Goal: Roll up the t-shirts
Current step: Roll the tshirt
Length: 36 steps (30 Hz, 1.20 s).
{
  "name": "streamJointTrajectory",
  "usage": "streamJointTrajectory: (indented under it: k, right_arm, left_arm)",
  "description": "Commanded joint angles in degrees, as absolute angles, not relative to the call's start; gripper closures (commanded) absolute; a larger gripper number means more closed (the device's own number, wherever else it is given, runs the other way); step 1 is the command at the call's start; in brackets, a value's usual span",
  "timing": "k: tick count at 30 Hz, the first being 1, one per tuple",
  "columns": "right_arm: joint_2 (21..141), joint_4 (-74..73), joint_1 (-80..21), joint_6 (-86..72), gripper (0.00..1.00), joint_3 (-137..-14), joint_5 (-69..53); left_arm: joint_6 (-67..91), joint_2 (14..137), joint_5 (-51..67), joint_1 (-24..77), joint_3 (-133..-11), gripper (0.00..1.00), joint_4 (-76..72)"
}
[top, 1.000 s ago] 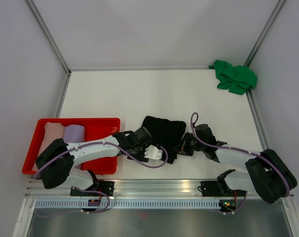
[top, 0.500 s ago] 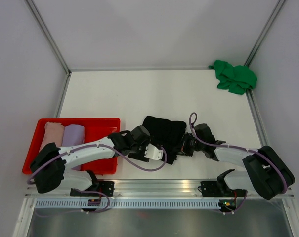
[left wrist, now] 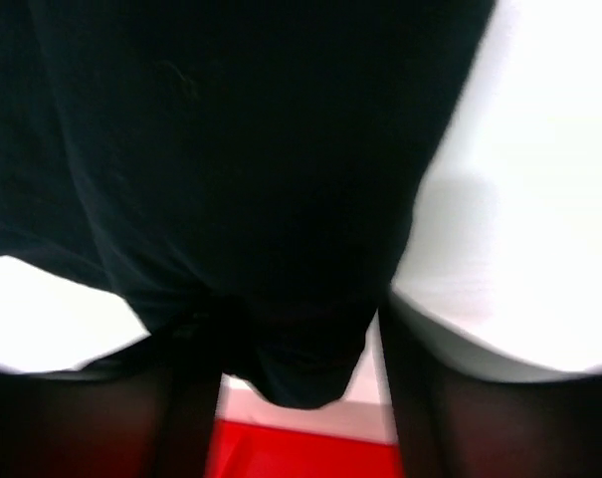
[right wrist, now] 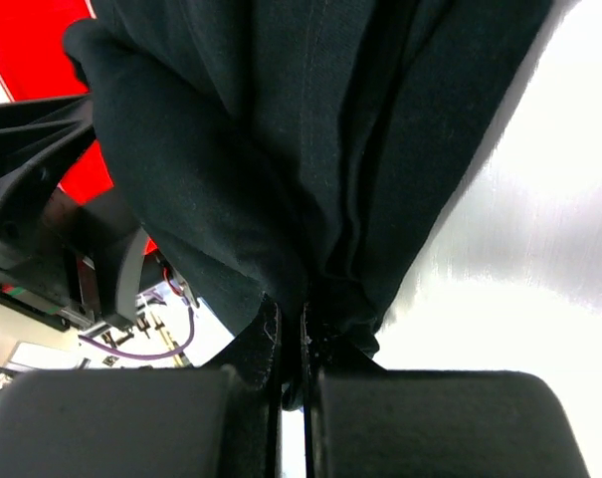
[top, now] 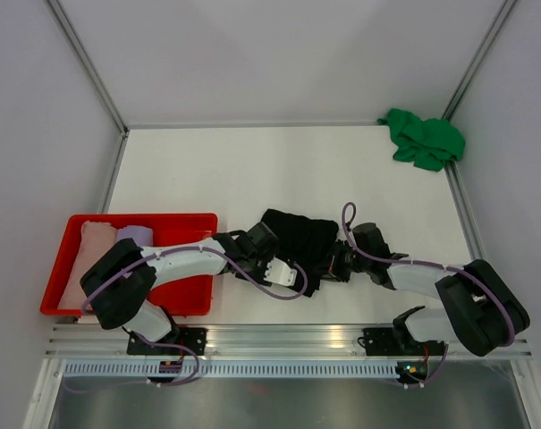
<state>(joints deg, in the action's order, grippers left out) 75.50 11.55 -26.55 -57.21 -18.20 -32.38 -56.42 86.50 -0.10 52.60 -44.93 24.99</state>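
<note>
The black t-shirt point(top: 297, 237) lies bunched on the white table near the front, between my two grippers. My left gripper point(top: 268, 257) is at its left edge. In the left wrist view its jaws stand wide apart, with a lobe of the black t-shirt point(left wrist: 301, 368) between the fingers point(left wrist: 176, 398). My right gripper point(top: 333, 264) is at the shirt's right edge. In the right wrist view that gripper point(right wrist: 302, 329) is shut on a fold of the black t-shirt point(right wrist: 310, 129). The green t-shirt point(top: 424, 138) lies crumpled in the far right corner.
A red tray point(top: 176, 221) at the front left holds a rolled pale pink shirt point(top: 93, 246) and a lilac one point(top: 134, 235). The left arm passes over the tray. Metal frame rails run along the table's edges.
The left arm's elbow has swung up and to the right over the tray, and its wrist has shifted slightly toward the black shirt. The right arm and the shirt have barely moved.
</note>
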Motion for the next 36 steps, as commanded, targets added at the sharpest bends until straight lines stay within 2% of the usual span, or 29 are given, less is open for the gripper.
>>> streamJointTrajectory:
  k: [1, 2, 3, 4, 6, 7, 10, 16, 21, 25, 28, 32, 36]
  right_arm:
    - [76.6, 11.5, -26.0, -53.9, 0.99, -19.9, -34.4]
    - [76.4, 11.0, -26.0, -53.3, 0.96, -20.6, -34.9]
    - [76.1, 10.2, -25.9, -52.5, 0.94, -21.0, -34.9]
    - [75.8, 8.0, -25.9, -50.6, 0.86, -21.5, -34.8]
    - [73.9, 5.5, -25.9, -48.8, 0.77, -23.2, -33.9]
    - [73.1, 2.6, -25.9, -47.7, 0.7, -23.8, -33.5]
    - [68.8, -5.7, -25.8, -42.1, 0.61, -27.2, -30.7]
    - [59.9, -18.3, -26.2, -30.6, 0.52, -32.3, -25.3]
    - [52.8, -18.1, -30.5, -24.5, 0.51, -32.7, -23.4]
    - [46.3, -16.4, -38.4, -21.6, 0.47, -32.5, -18.0]
    - [43.5, -10.0, -43.6, -21.0, 0.43, -29.7, -15.9]
    - [43.9, -3.4, -50.3, -17.9, 0.32, -27.9, -11.5]
    - [47.3, -1.9, -57.6, -14.3, 0.29, -27.2, -7.1]
  left_arm:
    - [-58.3, 90.0, 3.9, 52.0, -46.4, 0.44, 26.2]
    - [-57.9, 91.0, 4.2, 51.9, -46.8, 0.56, 26.3]
    - [-57.7, 91.1, 4.5, 51.9, -47.0, 0.72, 26.5]
    - [-57.7, 91.3, 4.7, 51.9, -47.5, 0.77, 26.7]
    - [-57.7, 91.3, 5.4, 51.6, -48.2, 0.96, 27.9]
    - [-57.3, 91.3, 6.6, 51.3, -49.7, 0.98, 30.7]
    - [-55.5, 91.8, 11.5, 49.0, -55.6, 0.98, 37.5]
    - [-58.2, 93.7, 24.1, 42.7, -66.5, 0.98, 58.6]
    - [-64.2, 96.2, 30.7, 38.9, -69.7, 0.98, 71.2]
    - [-66.8, 98.5, 31.6, 38.1, -70.7, 0.98, 74.1]
    - [-68.4, 100.3, 32.1, 38.1, -71.6, 0.98, 75.2]
    - [-69.2, 102.7, 32.1, 38.1, -73.5, 0.98, 76.3]
    - [-69.9, 102.8, 32.3, 37.8, -73.5, 0.98, 76.4]
